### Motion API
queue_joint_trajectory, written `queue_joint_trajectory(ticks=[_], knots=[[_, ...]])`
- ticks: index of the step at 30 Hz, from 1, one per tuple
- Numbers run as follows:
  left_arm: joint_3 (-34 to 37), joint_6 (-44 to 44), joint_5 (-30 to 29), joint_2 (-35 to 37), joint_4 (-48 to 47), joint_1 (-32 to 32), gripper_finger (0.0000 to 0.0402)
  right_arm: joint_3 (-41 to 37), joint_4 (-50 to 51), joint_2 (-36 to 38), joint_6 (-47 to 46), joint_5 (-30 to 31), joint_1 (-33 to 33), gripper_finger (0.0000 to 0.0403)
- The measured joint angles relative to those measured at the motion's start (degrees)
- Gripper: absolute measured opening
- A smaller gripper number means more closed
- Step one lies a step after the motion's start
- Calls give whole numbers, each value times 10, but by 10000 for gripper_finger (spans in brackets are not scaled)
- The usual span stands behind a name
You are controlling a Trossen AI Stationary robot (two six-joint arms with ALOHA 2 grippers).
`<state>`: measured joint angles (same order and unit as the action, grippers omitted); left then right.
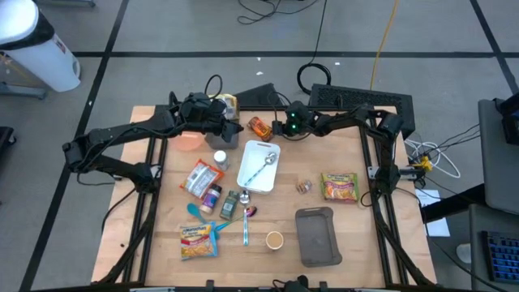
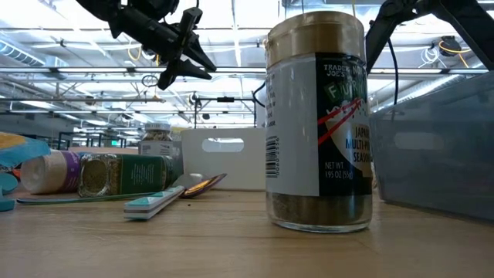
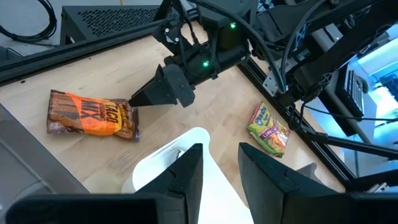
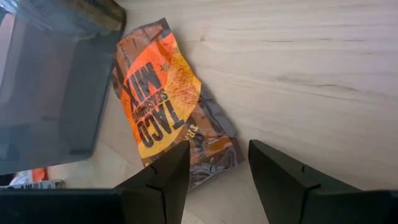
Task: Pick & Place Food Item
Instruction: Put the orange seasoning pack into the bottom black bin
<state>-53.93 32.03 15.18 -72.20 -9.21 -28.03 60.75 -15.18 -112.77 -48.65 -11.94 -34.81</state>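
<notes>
Right gripper (image 3: 138, 99) hangs just above the edge of the taco seasoning packet (image 4: 168, 99), at the table's (image 1: 357, 235) far side beside the white tray (image 1: 258, 166). Its fingers (image 4: 283, 177) are spread apart, nothing between them, the packet's end showing in the gap. The packet lies flat on the wood, orange face up, near a dark bin corner (image 4: 50, 81).

Left gripper (image 3: 217, 174) hovers high by the dark bin, left of the white tray's far end, fingers apart, empty. A spoon (image 1: 261, 168) lies in the tray. A ramen pack (image 1: 340, 186) sits well apart toward the right side. A seasoning jar (image 2: 318, 123) stands upright close to the low camera.
</notes>
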Motion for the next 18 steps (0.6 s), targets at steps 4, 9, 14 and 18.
queue_joint_trajectory(ticks=[4,9,14,18], knots=[[0,0,0,0,0,0,108,0,3,0,3,-4,0,137],[0,0,0,0,0,0,108,0,9,-1,15,-16,0,96],[0,2,0,0,0,0,108,-1,11,-1,19,-18,0,55],[0,3,0,0,0,0,108,-1,15,-1,28,-19,1,15]])
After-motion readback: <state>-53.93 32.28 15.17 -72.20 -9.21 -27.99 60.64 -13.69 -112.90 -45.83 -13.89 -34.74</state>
